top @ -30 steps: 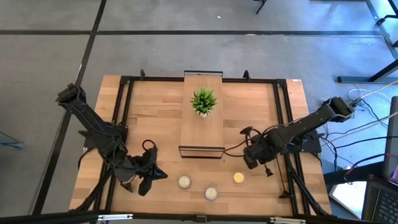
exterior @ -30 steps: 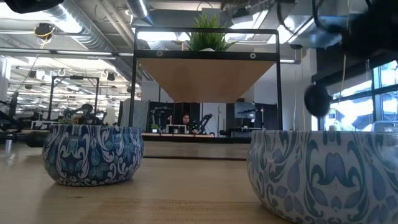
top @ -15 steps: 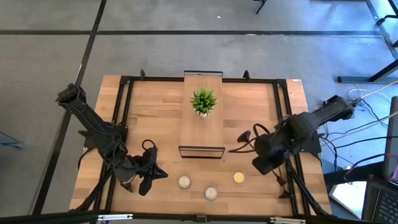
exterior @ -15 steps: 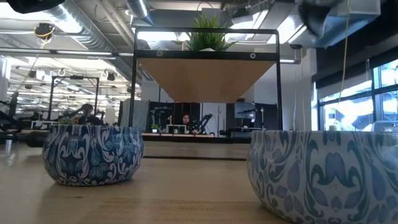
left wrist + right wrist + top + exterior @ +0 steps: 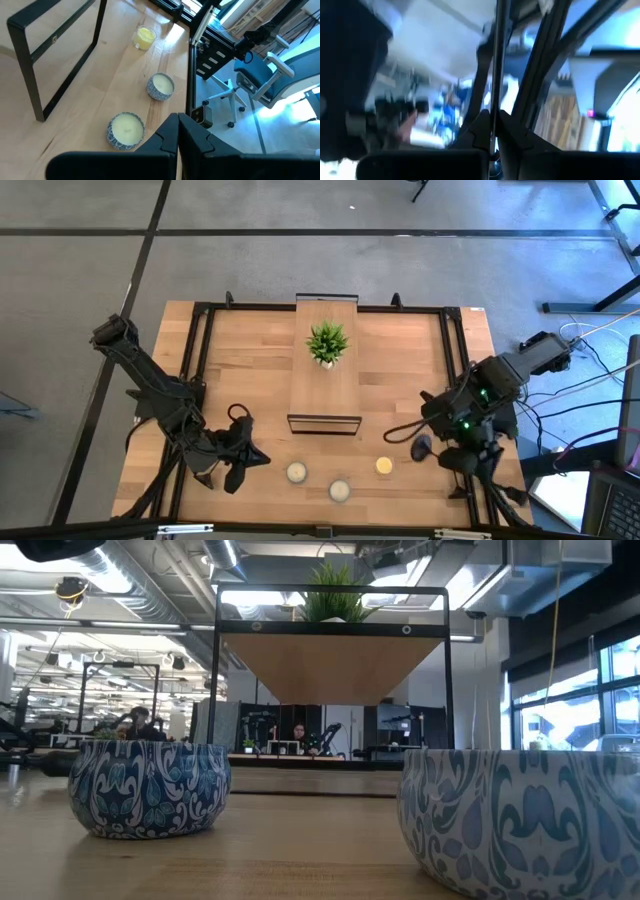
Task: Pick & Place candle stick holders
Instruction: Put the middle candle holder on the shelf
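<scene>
Right wrist view: right gripper [image 5: 495,131] pinching a thin black candle stick holder [image 5: 497,60]. Left gripper [image 5: 178,131] pressed together, just beside two patterned candles [image 5: 126,130] on bench [image 5: 75,95].

Right wrist view heavily blurred, thin black rod [image 5: 496,60] between the right gripper [image 5: 493,125] fingers with both ends cut off, right-hand blue-patterned candle tin [image 5: 520,820] cropped in low view, distant seated person [image 5: 297,735] too small to tell.
</scene>
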